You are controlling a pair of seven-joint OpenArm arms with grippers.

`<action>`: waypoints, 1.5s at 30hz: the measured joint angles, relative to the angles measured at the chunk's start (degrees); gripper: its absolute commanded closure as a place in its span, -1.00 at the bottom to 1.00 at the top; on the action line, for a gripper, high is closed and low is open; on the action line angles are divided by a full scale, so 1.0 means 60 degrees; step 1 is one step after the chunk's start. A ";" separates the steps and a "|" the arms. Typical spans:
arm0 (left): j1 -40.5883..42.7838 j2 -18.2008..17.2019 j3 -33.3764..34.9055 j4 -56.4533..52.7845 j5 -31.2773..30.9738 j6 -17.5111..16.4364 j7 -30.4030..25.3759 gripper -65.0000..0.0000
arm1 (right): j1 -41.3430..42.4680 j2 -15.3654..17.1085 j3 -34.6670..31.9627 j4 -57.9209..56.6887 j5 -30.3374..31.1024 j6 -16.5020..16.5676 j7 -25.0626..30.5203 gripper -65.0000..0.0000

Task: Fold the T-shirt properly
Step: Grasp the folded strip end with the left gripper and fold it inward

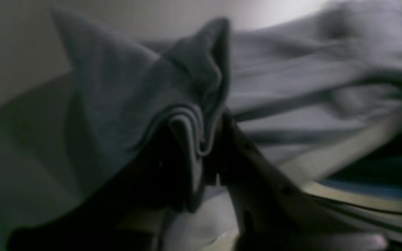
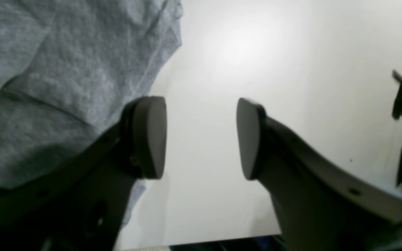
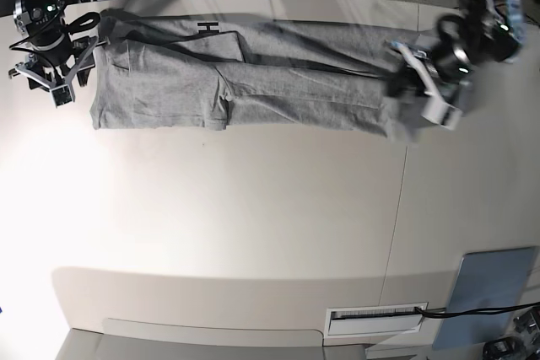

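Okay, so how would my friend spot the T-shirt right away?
Look at the big pale table. Along its edge near the robot's base lies a long, rumpled strip of grey cloth: the T-shirt. It's the one with a black letter showing, unlike the flat blue-grey panel.

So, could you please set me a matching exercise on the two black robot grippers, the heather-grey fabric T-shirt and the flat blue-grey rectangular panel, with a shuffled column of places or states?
Things:
1. left gripper
2. right gripper
3. T-shirt
4. blue-grey panel

Places or states:
A. at the lower right of the base view
B. fingers spread, with nothing between them
C. lying in a long, wrinkled band along the top of the base view
D. fingers closed on a fold of cloth

Right pairs: 1-D, 2-B, 3-C, 4-A
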 measured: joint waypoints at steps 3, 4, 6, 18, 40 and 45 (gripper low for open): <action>-0.0055 0.0412 0.1388 -0.0062 0.0495 0.0466 -0.0204 1.00 | 0.0007 -0.0004 -0.0004 0.0000 -0.0004 0.0004 -0.0004 0.03; -0.0149 0.0521 0.1876 -0.0113 0.0834 0.0670 -0.0237 1.00 | 0.0011 -0.0004 0.0000 0.0000 -0.0004 0.0000 -0.0007 0.03; -0.0397 0.0736 0.2838 -0.0295 0.1537 0.1089 -0.0543 1.00 | 0.0011 0.0011 0.0000 0.0000 -0.0007 0.0000 -0.0007 0.03; -0.1756 0.1173 0.5839 -0.1883 0.3122 0.1978 -0.1515 0.33 | 0.0015 0.0007 -0.0004 0.0000 -0.0004 0.0000 -0.0153 0.03; -0.1836 0.1311 0.3927 -0.1854 0.2718 0.0051 -0.0943 -0.27 | 0.0011 0.0007 -0.0004 0.0000 -0.0004 -0.0226 -0.0157 0.03; -0.1738 0.1333 0.4754 -0.2062 0.3024 0.0186 -0.1843 -0.27 | 0.0011 0.0007 -0.0004 0.0000 -0.0004 -0.0280 -0.0474 0.03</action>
